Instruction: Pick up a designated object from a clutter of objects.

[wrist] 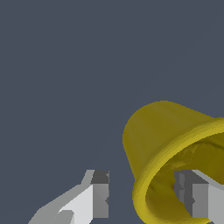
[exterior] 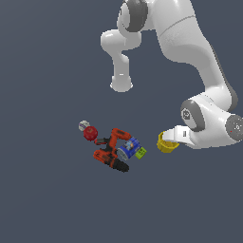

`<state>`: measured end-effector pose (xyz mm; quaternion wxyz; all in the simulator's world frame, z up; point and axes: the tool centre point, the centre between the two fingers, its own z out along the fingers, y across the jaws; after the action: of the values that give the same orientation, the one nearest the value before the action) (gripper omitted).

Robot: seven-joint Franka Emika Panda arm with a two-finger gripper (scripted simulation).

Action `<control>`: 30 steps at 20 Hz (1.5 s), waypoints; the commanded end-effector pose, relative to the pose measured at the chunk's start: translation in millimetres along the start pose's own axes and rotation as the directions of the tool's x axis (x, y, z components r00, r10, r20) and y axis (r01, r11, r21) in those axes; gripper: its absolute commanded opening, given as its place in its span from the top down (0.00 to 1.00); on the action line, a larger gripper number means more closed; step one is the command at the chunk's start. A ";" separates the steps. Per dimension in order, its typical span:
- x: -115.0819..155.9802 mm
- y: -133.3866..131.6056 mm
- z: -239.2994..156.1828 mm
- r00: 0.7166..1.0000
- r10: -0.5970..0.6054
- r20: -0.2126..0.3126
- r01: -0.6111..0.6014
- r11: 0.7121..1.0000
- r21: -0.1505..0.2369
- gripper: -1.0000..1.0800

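The yellow cup (exterior: 167, 144) lies on the floor at the exterior view's right, apart from the other items. In the wrist view the cup (wrist: 162, 131) is tilted with its thick rim toward the camera. My gripper (exterior: 171, 137) is right at the cup. In the wrist view the gripper (wrist: 146, 194) is open: one finger is inside the cup's mouth and the other is outside its wall, with a gap between that finger and the wall. The clutter sits at the exterior view's left: the power drill (exterior: 110, 153), blue can (exterior: 128, 148), green block (exterior: 141, 153), red ball (exterior: 90, 133) and grey-white ball (exterior: 84, 125).
The arm's white base column (exterior: 121, 71) stands at the back of the exterior view. The arm's links (exterior: 209, 85) arch over the right side. The floor (exterior: 47, 190) is flat dark grey.
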<state>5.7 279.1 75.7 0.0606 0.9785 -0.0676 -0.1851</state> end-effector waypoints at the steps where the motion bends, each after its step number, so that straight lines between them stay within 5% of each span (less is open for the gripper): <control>1: -0.4 -0.1 10.3 1.000 0.000 0.001 0.000 1.000 -0.001 0.38; 6: -0.7 -0.1 19.3 1.000 0.001 0.001 -0.001 1.000 -0.001 0.38; 7: -0.7 -0.1 19.3 1.000 0.001 0.001 -0.001 1.000 -0.001 1.00; 30: -25.4 14.9 -7.4 1.000 0.001 0.001 -0.001 1.000 -0.002 1.00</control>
<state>-14.5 270.5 84.8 0.0620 0.9780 -0.0681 -0.1872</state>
